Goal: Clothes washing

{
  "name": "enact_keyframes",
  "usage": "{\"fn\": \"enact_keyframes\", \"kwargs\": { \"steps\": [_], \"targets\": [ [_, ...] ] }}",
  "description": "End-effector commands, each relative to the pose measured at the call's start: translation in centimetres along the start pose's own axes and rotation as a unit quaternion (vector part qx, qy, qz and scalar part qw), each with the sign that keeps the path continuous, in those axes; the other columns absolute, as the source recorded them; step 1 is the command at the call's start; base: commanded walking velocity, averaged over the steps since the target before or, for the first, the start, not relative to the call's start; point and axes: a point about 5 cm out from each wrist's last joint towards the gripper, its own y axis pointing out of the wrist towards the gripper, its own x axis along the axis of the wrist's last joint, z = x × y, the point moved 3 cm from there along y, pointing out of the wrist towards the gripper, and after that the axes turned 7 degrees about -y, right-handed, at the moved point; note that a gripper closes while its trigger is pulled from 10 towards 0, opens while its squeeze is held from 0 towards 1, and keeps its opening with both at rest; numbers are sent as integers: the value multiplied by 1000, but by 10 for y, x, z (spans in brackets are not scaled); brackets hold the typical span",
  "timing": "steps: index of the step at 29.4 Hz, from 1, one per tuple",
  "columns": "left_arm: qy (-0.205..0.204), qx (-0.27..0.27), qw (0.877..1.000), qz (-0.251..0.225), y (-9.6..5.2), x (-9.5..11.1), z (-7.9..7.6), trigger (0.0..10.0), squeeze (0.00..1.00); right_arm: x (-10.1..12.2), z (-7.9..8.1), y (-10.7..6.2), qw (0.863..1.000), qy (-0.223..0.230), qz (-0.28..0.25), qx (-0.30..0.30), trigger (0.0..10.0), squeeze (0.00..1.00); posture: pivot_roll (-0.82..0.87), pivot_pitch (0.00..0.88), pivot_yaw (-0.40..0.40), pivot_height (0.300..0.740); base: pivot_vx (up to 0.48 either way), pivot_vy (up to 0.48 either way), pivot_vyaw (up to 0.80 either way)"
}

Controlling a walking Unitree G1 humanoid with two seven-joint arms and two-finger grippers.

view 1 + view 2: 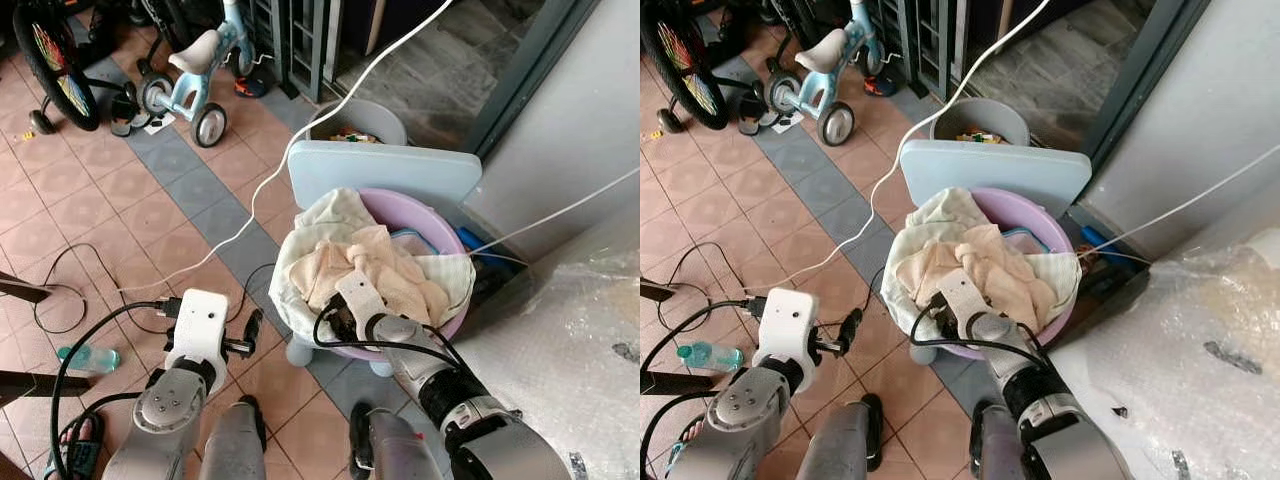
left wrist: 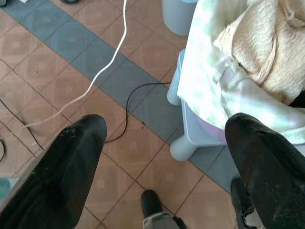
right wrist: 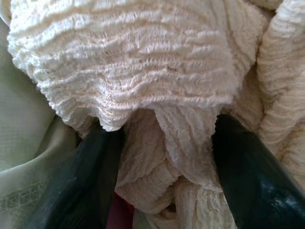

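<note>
While the right arm reached forward over the basin (image 1: 437, 222), the right gripper (image 3: 162, 157) was pushed down into the laundry, its two black fingers (image 3: 248, 176) spread apart with a fold of cream towel (image 1: 370, 265) bunched between them. Not clamped: the cloth sat loose in the gap, and the fingertips were buried under the fabric. A pale green cloth (image 3: 28, 176) lay against one finger.

The basin was lilac plastic, standing on a light blue stool (image 1: 385, 170) whose backrest rose behind it. It was heaped: cream towel on top, a white-green sheet (image 1: 335, 212) draped over the rim on the robot's left side and hanging down toward the floor. A bit of blue plastic showed inside the basin at the far edge.

The left gripper (image 2: 167, 157) hung low over the tiled floor (image 1: 110, 190), just left of the stool, fingers wide apart and holding nothing. Between them, in the left wrist view, were the stool leg, a thin black cable (image 2: 138, 100) and a white cable (image 1: 330, 110) running across the tiles.

Behind the stool stood a grey bucket (image 1: 380, 118). Further back on the left were a light blue tricycle (image 1: 195, 75) and a bicycle wheel (image 1: 55, 60). A water bottle (image 1: 88, 357) lay on the floor near the left arm. On the robot's right, crumpled clear plastic wrap (image 1: 570, 330) covered a surface beside a grey wall.
</note>
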Motion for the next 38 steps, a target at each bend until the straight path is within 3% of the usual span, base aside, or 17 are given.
{"fn": "enact_keyframes", "kwargs": {
  "steps": [1,8,12,17,23,30,32,35,36,38],
  "targets": [
    [11,-17,999,34,0,-13,3,10000,0,-19,-6,-1,998,50,30,-17,0,0,188,300,-18,740,0,0,0],
    [61,-64,995,34,9,-9,-1,10000,0,-2,-20,0,995,97,0,-38,0,0,176,266,-21,740,0,0,0],
    [96,-61,993,33,12,-8,2,10000,0,3,-22,1,994,106,-8,-38,0,0,173,247,-19,740,0,0,0],
    [108,-37,993,13,23,-2,7,10000,0,8,-28,1,992,117,-15,-49,0,0,152,215,-13,740,0,0,0],
    [110,-47,993,-6,34,8,-1,10000,0,8,-36,0,990,126,-18,-60,0,0,144,189,-12,740,0,0,0],
    [135,-35,990,-19,44,11,-3,10000,0,17,-59,-5,984,152,-33,-85,0,0,138,164,-13,740,0,0,0],
    [138,-40,989,-34,48,19,-6,10000,0,35,-69,-10,986,133,-70,-72,0,0,133,152,-5,740,0,0,0],
    [147,-35,988,-41,49,22,-4,10000,0,45,-78,-15,984,131,-100,-71,0,0,117,140,-9,740,0,0,0],
    [145,-21,988,-49,51,23,1,10000,0,58,-94,-26,975,135,-149,-92,0,0,105,128,-13,740,0,0,0],
    [144,-18,988,-52,52,24,2,10000,0,60,-97,-30,973,134,-160,-101,0,0,105,128,-13,740,0,0,0]
  ]
}}
